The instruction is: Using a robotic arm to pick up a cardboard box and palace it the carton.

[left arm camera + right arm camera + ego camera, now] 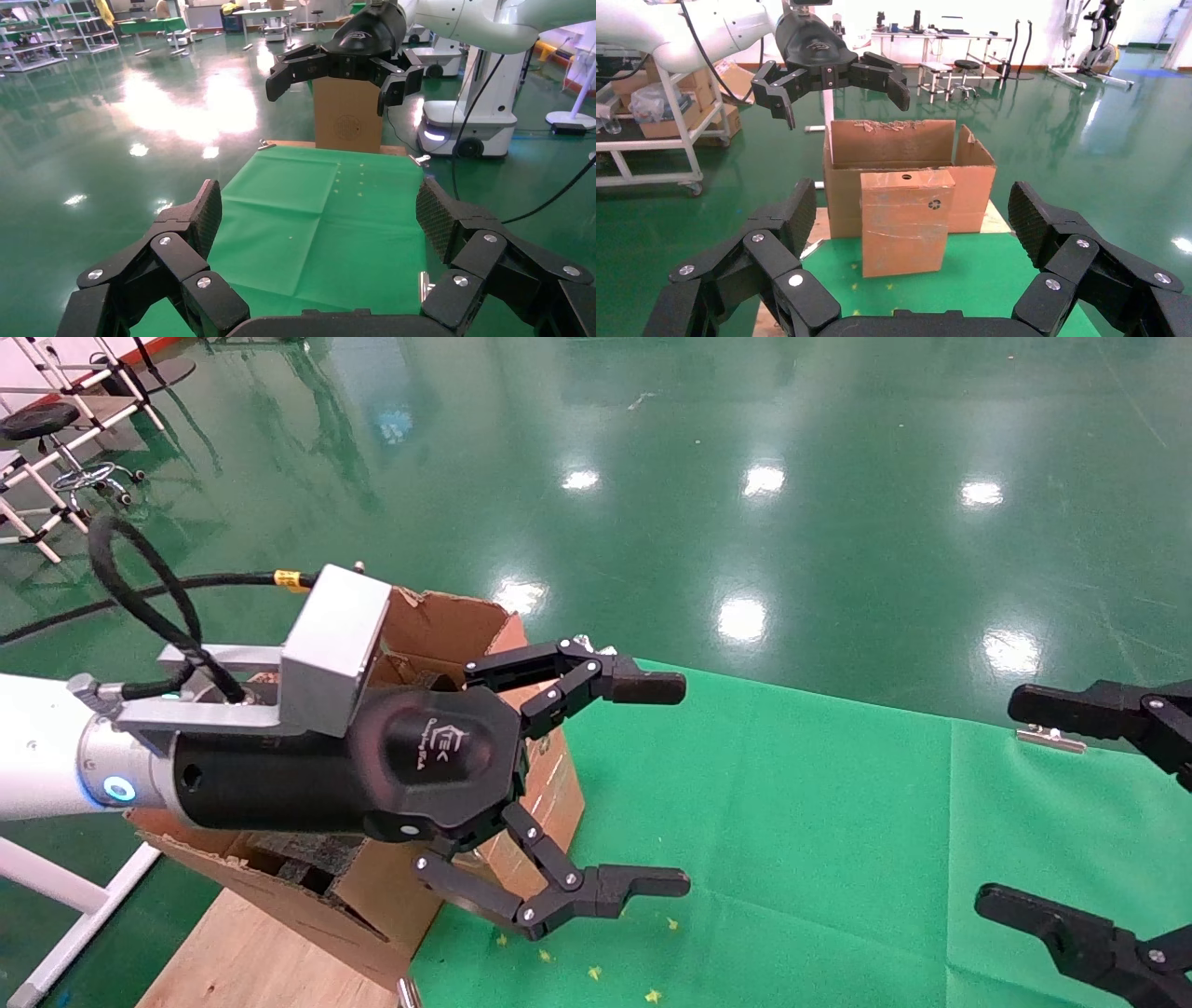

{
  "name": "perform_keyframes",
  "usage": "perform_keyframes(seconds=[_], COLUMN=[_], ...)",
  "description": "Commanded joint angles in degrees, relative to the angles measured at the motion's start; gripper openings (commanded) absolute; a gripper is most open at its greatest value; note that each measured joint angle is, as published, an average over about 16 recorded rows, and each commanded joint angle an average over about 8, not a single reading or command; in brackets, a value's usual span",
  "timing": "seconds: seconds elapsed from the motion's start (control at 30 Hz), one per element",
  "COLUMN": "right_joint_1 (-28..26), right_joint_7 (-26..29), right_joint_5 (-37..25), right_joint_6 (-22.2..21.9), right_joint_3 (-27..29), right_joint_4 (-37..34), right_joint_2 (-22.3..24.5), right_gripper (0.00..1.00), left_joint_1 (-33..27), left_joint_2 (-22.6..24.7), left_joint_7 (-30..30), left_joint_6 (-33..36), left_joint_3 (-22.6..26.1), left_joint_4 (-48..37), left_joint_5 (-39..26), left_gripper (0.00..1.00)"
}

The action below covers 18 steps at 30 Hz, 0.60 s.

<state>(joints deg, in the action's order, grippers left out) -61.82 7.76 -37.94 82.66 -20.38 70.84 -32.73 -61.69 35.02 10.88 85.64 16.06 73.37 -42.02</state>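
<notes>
Both grippers gaping: left gripper (666, 784) above carton (905, 151) edge, right gripper (1029, 808) at cloth (792, 822) edge

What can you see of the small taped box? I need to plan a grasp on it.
The box is small, reddish-brown cardboard, sealed under glossy clear tape, with a round hole near its top edge and a recycling mark on its face. It stands upright on the green cloth, right in front of the carton; whether they touch is unclear. No gripper holds it.
</notes>
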Motion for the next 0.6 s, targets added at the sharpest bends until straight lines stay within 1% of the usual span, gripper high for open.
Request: perform_keyframes(seconds=[0.03,0.43,0.47,0.6], right_joint_1=[0.0,0.0,0.0,0.0], right_joint_7=[0.0,0.0,0.0,0.0], right_joint_5=[0.0,0.0,0.0,0.0], right_joint_6=[0.0,0.0,0.0,0.0], right_joint_3=[0.0,0.0,0.0,0.0], right_joint_4=[0.0,0.0,0.0,0.0], right_joint_2=[0.0,0.0,0.0,0.0], right_gripper=[1.0,1.0,0.92,0.42], left_joint_1=[0.0,0.0,0.0,0.0], left_joint_2=[0.0,0.0,0.0,0.0], left_joint_7=[0.0,0.0,0.0,0.0], left_joint_6=[0.0,0.0,0.0,0.0], left_joint_3=[0.0,0.0,0.0,0.0], left_joint_4=[0.0,0.0,0.0,0.0], left_joint_5=[0.0,0.0,0.0,0.0], left_gripper=[1.0,1.0,1.0,1.0])
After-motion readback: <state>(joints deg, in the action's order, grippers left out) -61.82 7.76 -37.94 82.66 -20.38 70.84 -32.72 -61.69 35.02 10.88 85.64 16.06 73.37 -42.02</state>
